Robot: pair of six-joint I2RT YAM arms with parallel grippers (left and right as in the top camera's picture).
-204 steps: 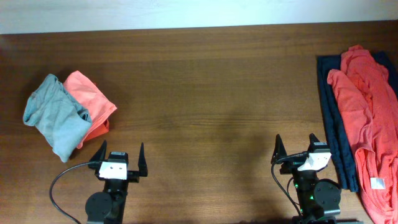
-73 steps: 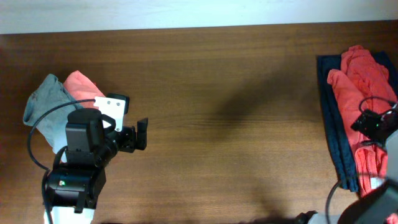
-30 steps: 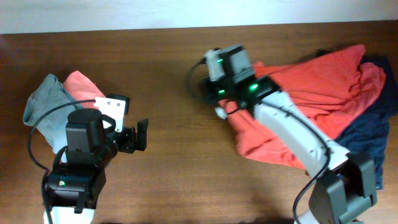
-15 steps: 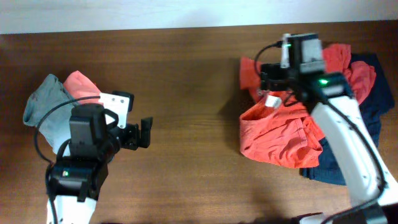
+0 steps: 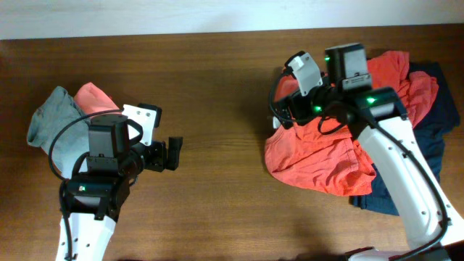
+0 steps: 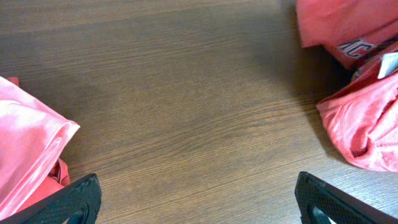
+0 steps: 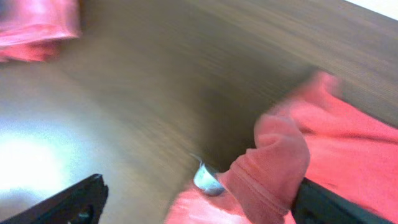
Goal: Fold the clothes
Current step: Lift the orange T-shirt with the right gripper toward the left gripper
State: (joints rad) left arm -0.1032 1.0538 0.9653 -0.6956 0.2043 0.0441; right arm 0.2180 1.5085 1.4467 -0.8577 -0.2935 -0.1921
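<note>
Above the left edge of the crumpled heap, the right hand [image 5: 284, 112] hangs high with its two fingers spread as wide as they go and nothing pinched between them. Its own blurred wrist view shows a rolled fold of the coral T-shirt [image 5: 319, 156] rising just inside one finger, with the white neck tag [image 7: 208, 177] on the wood between the fingers. The shirt lies right under that hand and spreads away toward the robot's right. It is a loose mound with no clean long axis, running roughly on a diagonal to its far corner, where it overlaps the navy piece [image 5: 435, 109]. The left hand [image 5: 171, 153], equally wide open and empty, points across bare counter [image 5: 217, 87] at the shirt but is well apart from it. The right hand is therefore much the nearer for the next pinch, probably at a hem or corner, to pull the shirt flat. The cloth is thin, matte knit, limp and creased in soft ridges, with white block lettering [image 6: 360, 46] on one fold. Behind the left hand a grey-teal piece [image 5: 54, 134] and a folded coral piece [image 5: 98, 101] lie touching on the dark, straight-grained wood.
</note>
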